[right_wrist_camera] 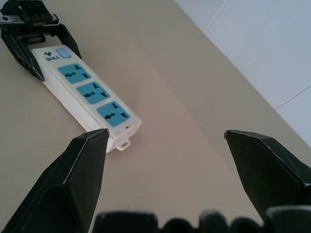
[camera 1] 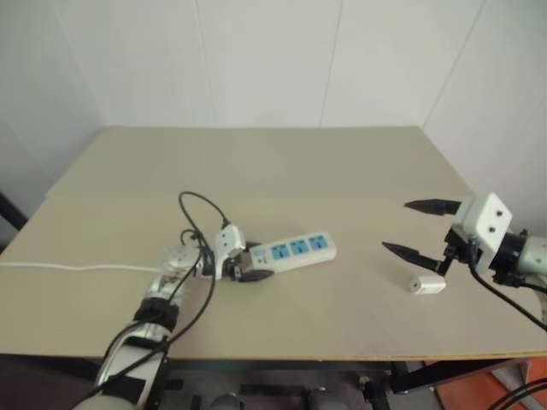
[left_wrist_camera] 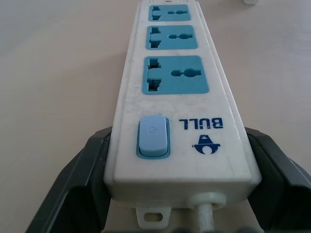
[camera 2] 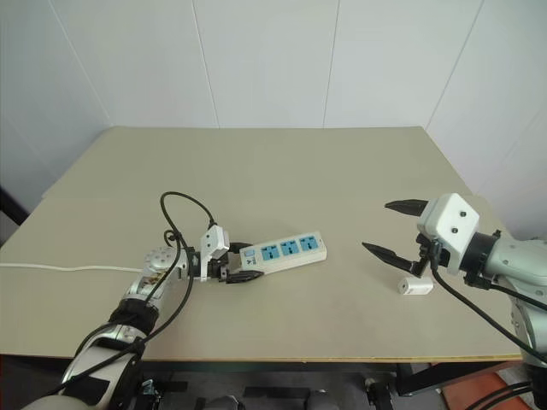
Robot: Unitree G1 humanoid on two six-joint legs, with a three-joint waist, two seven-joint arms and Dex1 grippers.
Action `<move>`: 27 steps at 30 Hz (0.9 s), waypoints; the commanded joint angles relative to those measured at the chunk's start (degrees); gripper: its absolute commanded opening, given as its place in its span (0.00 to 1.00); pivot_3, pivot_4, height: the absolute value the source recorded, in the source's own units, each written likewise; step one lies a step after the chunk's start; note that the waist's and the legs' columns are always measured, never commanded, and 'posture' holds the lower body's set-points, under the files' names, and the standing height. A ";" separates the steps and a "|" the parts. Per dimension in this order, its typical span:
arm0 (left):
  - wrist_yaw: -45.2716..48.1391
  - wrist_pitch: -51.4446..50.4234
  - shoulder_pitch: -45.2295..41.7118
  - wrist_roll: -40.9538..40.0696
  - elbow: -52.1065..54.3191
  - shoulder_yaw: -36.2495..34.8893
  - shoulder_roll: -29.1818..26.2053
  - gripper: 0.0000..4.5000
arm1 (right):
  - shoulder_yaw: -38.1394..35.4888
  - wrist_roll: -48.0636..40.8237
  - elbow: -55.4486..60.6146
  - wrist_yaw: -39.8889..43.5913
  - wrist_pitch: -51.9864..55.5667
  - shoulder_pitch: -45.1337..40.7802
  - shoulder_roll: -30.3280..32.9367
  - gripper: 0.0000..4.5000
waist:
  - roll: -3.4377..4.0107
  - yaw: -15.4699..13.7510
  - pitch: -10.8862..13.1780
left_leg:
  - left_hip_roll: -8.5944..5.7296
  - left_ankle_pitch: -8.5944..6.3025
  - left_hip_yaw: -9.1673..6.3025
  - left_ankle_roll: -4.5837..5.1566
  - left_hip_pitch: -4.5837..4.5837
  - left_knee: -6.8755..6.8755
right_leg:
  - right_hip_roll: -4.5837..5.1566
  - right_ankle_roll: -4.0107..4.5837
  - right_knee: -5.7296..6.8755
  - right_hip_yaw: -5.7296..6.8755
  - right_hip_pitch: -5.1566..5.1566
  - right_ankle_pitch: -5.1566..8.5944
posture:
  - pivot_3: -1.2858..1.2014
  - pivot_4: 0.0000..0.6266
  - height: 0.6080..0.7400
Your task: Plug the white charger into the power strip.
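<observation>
The left gripper [camera 2: 229, 265] is clamped on the cord end of the power strip [camera 2: 286, 250], its 2 black fingers [left_wrist_camera: 80, 179] pressed against the strip's long sides right by the pale blue switch [left_wrist_camera: 153, 137]. The strip lies flat on the beige table [camera 1: 256, 162], near the centre, angled so that its far end points toward the robot's right. Its 3 blue sockets [left_wrist_camera: 175, 74] face up in a row beyond the switch, and the word BULL is printed beside the button. A thin white cord [camera 1: 77, 267] runs off across the tabletop to the robot's left edge, and a black cable [camera 1: 201, 209] loops above the left wrist.

The right gripper [camera 1: 420, 229] hovers above the table on the robot's right, its 2 pointed fingers [right_wrist_camera: 80, 170] spread wide apart and gripping nothing. The white charger [camera 1: 426, 284] lies on the table just beneath and beside that gripper, well apart from the strip. White walls [camera 2: 273, 60] stand behind the table.
</observation>
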State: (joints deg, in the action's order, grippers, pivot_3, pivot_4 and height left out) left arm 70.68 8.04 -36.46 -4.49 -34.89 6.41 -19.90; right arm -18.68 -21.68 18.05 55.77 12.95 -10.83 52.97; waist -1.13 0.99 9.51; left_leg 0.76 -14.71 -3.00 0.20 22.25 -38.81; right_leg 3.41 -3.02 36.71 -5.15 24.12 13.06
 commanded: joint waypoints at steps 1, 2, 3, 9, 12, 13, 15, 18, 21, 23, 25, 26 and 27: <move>0.78 -1.25 0.69 -0.77 5.88 1.67 -0.45 0.73 | -0.64 -1.13 1.09 -0.17 -0.46 -1.40 0.26 1.00 | 0.00 -0.15 0.00 | -0.01 0.00 0.00 0.00 0.00 0.00 | 0.01 0.00 0.00 0.00 0.00 0.00 | 0.52 0.24 1.00; 0.40 -1.45 0.86 -0.52 6.01 2.03 -0.61 0.73 | -0.58 -1.13 1.01 -0.13 -0.51 -1.52 0.24 1.00 | 0.00 -0.19 0.00 | -0.01 0.00 0.00 0.00 0.00 -0.01 | 0.01 0.00 -0.01 0.00 0.00 0.00 | 0.52 0.24 1.00; 0.75 -1.28 0.96 -0.14 5.81 2.64 -1.05 0.73 | -0.56 -1.17 0.98 -0.09 -0.50 -1.58 0.24 1.00 | 0.00 -0.20 0.00 | -0.01 0.00 0.00 0.00 0.00 -0.02 | 0.01 0.00 0.00 0.01 -0.01 0.00 | 0.52 0.24 1.00; 1.38 -2.40 0.95 -1.63 6.08 3.06 -1.95 1.00 | -0.53 -1.53 1.26 0.37 -0.10 -1.71 0.29 1.00 | 0.00 -0.06 0.00 | 0.00 0.00 0.01 0.00 -0.04 -0.01 | 0.00 0.00 -0.01 0.00 -0.03 0.00 | 0.52 0.24 1.00; 0.82 -1.43 0.88 -3.77 7.19 1.45 -1.33 1.00 | -0.87 -2.29 1.80 1.05 0.39 -1.13 0.51 1.00 | 0.00 -0.08 0.00 | 0.00 0.00 0.01 0.00 -0.04 -0.01 | 0.00 0.00 0.00 0.00 -0.03 0.00 | 0.52 0.24 1.00; 1.78 -1.37 0.99 -5.95 7.48 0.43 -0.87 1.00 | -0.95 -2.52 1.86 1.18 0.48 -0.98 0.54 1.00 | 0.00 -0.09 0.00 | 0.00 0.00 0.00 0.00 -0.03 -0.01 | 0.00 0.00 -0.01 0.00 -0.03 0.00 | 0.52 0.24 1.00; 2.36 -2.24 1.47 -9.48 8.45 -1.33 -0.01 1.00 | -0.98 -2.74 1.74 1.26 0.43 -0.85 0.58 1.00 | 0.00 -0.09 0.00 | 0.01 0.00 0.01 0.00 -0.03 -0.02 | 0.00 0.00 -0.01 0.00 -0.03 0.00 | 0.52 0.24 1.00; 4.15 -3.24 1.97 -11.06 8.98 -1.57 -0.67 1.00 | -0.49 -2.70 1.32 1.10 0.37 -1.29 0.58 1.00 | 0.00 -0.05 0.00 | 0.01 0.00 0.00 0.00 -0.03 -0.01 | 0.00 0.00 -0.01 0.00 -0.03 0.00 | 0.52 0.24 1.00; 5.41 -2.84 2.10 -10.64 7.71 -1.02 -1.65 1.00 | -0.21 -2.96 1.32 1.07 0.40 -1.78 0.50 1.00 | 0.01 0.11 0.00 | 0.01 0.00 0.01 0.00 -0.06 -0.01 | -0.01 0.00 0.00 -0.01 -0.04 0.00 | 0.52 0.24 1.00; 5.35 -1.42 1.82 -9.70 5.86 -0.74 -1.66 1.00 | -0.35 -3.07 1.37 1.10 0.39 -1.73 0.57 1.00 | 0.01 0.04 0.00 | 0.01 0.00 0.01 0.00 -0.07 -0.01 | -0.01 0.00 0.01 -0.01 -0.04 0.00 | 0.52 0.24 1.00; 5.51 0.65 1.53 -8.85 3.73 -0.45 -1.32 1.00 | -0.56 -3.20 1.35 1.14 0.43 -1.63 0.61 1.00 | 0.00 0.00 0.00 | 0.00 0.00 0.01 0.00 -0.07 -0.02 | -0.01 0.00 -0.01 0.00 -0.06 0.00 | 0.52 0.24 1.00; 5.54 1.46 1.36 -8.57 2.67 -0.33 -1.02 1.00 | -0.66 -3.23 1.33 1.21 0.43 -1.57 0.67 1.00 | 0.01 -0.02 0.00 | 0.00 0.00 0.01 0.00 -0.06 -0.02 | 0.00 0.00 -0.01 0.00 -0.06 0.00 | 0.52 0.24 1.00; 5.55 2.29 1.16 -8.38 1.59 -0.24 -0.72 1.00 | -0.76 -3.29 1.31 1.26 0.47 -1.53 0.71 1.00 | 0.01 -0.04 0.00 | 0.00 0.00 0.01 0.00 -0.05 -0.02 | 0.00 0.00 -0.02 0.00 -0.06 0.00 | 0.52 0.24 1.00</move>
State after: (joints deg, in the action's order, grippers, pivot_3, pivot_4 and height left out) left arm 75.93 8.26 -34.37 -13.24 -32.93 6.05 -20.97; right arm -18.40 -23.80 18.16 57.07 13.10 -11.52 52.96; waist -1.13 0.95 9.50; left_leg 0.76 -14.71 -2.99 0.21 22.21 -38.82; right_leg 3.41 -3.02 36.68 -5.14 24.07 13.06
